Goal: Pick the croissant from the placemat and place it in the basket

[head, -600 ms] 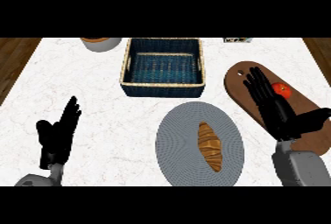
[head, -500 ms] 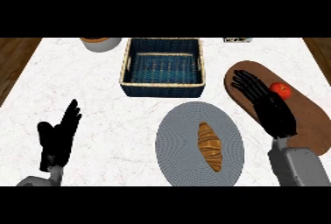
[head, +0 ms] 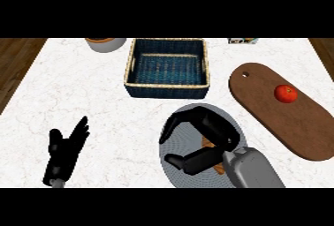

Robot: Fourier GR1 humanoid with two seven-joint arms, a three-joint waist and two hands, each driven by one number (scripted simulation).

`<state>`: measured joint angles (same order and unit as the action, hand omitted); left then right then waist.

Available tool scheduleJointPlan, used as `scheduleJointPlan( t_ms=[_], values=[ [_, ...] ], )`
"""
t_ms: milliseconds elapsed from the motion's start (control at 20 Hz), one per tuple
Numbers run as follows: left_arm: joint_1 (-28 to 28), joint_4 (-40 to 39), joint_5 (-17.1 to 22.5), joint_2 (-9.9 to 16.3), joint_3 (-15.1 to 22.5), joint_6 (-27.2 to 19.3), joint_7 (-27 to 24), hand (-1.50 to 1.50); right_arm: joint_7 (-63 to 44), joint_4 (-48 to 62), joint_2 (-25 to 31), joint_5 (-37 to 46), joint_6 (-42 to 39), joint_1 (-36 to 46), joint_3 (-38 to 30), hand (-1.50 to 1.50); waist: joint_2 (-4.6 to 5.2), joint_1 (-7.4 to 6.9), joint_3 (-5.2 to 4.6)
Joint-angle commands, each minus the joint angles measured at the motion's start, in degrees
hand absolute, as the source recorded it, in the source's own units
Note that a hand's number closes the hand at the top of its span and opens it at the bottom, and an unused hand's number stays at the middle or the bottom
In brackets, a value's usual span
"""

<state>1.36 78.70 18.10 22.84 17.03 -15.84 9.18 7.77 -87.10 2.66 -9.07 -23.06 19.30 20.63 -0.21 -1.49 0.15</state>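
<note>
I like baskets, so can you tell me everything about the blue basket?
The basket is dark blue and woven, with a pale straw-coloured rim. It is rectangular, sits upright and open on the white marble counter, near the far edge, just beyond the grey placemat. Nothing is inside it, and neither hand touches it.

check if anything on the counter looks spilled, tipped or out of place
Nothing stands out. The dark blue woven basket sits upright, the red tomato rests on the brown wooden cutting board, and the right hand curls over the golden croissant on the grey oval placemat.
</note>
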Motion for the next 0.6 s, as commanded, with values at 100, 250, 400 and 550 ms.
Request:
scheduleJointPlan(
  t_ms=[100,250,400,550],
  values=[
    [2.5,0.3,1.9,1.2,-1.0,1.3,4.1,0.00,-0.7,-6.7,-2.6,19.6,10.9,-6.6,14.9,-1.50,-0.25,1.72,-0.17],
    [4.0,-1.0,1.2,0.4,-0.6,1.0,1.8,0.00,-8.4,-10.6,4.8,28.1,13.7,1.0,9.6,-1.50,-0.85,2.82,-0.37],
    [3.9,-0.4,1.4,0.3,-0.9,0.8,2.0,0.00,-15.0,-14.4,11.0,34.2,12.8,6.5,5.9,-1.50,-0.91,3.33,-0.39],
    [4.2,-0.5,2.2,1.8,-1.8,2.8,2.3,0.00,-22.7,-19.1,17.2,34.1,4.5,12.2,2.8,-1.50,-0.68,3.01,-0.41]
  ],
)
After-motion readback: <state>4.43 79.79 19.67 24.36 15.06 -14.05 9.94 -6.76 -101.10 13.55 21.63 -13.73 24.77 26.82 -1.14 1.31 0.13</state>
